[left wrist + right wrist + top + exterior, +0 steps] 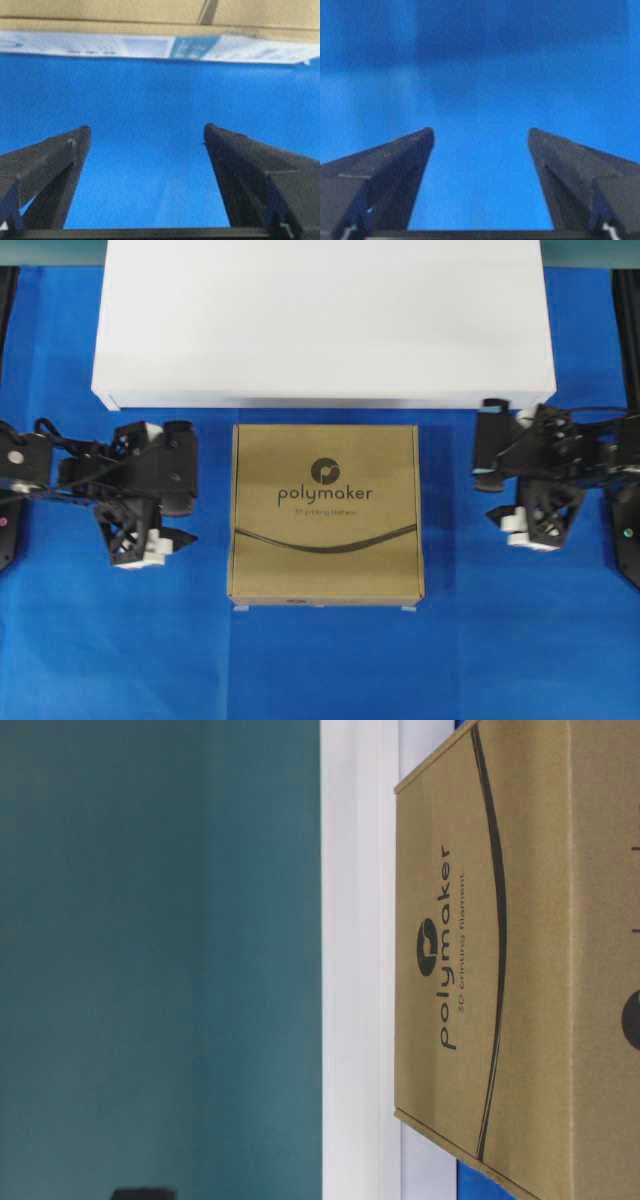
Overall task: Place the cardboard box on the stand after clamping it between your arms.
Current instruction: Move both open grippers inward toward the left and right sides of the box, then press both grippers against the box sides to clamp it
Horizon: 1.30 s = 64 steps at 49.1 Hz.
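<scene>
The brown cardboard box (325,512) with the polymaker logo lies flat on the blue cloth, just in front of the wide white stand (325,320). My left gripper (185,502) is a short way off the box's left side, open, nothing between its fingers. My right gripper (492,485) is open and empty too, further off the box's right side. In the left wrist view the gripper (147,129) points at the box's side (100,15), which carries a white label strip. The right wrist view shows its gripper (481,131) over bare cloth. The table-level view shows the box (520,960) before the stand (355,960).
Blue cloth (320,660) covers the table around the box and in front of it. Dark rails run down the far left and right edges (628,330). A teal wall (160,960) stands behind the stand.
</scene>
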Each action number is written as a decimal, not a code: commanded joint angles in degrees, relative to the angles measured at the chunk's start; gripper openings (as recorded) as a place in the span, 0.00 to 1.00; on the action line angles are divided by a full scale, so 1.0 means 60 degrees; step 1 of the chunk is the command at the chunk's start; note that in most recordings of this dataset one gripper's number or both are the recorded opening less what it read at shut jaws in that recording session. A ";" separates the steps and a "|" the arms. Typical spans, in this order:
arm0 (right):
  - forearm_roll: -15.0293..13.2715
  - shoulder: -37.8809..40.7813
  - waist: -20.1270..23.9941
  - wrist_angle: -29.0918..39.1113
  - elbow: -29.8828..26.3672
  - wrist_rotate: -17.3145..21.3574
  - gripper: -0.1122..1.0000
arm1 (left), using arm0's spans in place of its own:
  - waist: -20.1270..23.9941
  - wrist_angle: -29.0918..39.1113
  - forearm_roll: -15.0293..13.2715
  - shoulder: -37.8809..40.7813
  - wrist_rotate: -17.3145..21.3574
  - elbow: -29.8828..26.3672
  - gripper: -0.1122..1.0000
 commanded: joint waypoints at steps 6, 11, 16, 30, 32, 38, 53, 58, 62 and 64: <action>0.0059 0.1230 0.0073 -0.0645 -0.0762 -0.0059 0.99 | 0.0088 -0.0249 0.0029 0.0586 0.0000 -0.0410 0.90; 0.0059 0.1802 0.0088 -0.0952 -0.1113 -0.0073 0.99 | 0.0103 -0.0308 0.0029 0.0820 0.0000 -0.0586 0.90; 0.0059 0.2285 0.0176 -0.1201 -0.1436 -0.0088 0.99 | 0.0132 -0.0337 0.0029 0.1040 0.0015 -0.0776 0.90; 0.0059 0.3223 0.0469 -0.1509 -0.2036 -0.0088 0.99 | 0.0205 -0.0557 0.0029 0.1729 0.0308 -0.1318 0.89; 0.0044 0.3267 0.0469 -0.1538 -0.2095 -0.0103 0.99 | 0.0190 -0.0527 0.0029 0.1816 0.0352 -0.1421 0.89; 0.0059 0.3296 0.0439 -0.1743 -0.2168 -0.0103 0.99 | 0.0205 -0.0498 0.0029 0.1948 0.0439 -0.1626 0.89; 0.0059 0.3311 0.0381 -0.1934 -0.2212 -0.0132 0.99 | 0.0220 -0.0513 0.0029 0.1992 0.0498 -0.1758 0.89; 0.0044 0.3296 0.0337 -0.1904 -0.2256 -0.0132 0.99 | 0.0220 -0.0469 0.0029 0.1963 0.0483 -0.1875 0.89; 0.0059 0.3223 0.0322 -0.1875 -0.2344 -0.0132 0.99 | 0.0220 -0.0308 0.0029 0.1934 0.0483 -0.2051 0.89; 0.0059 0.3149 0.0308 -0.1816 -0.2402 -0.0117 0.99 | 0.0220 -0.0132 0.0029 0.1934 0.0483 -0.2212 0.89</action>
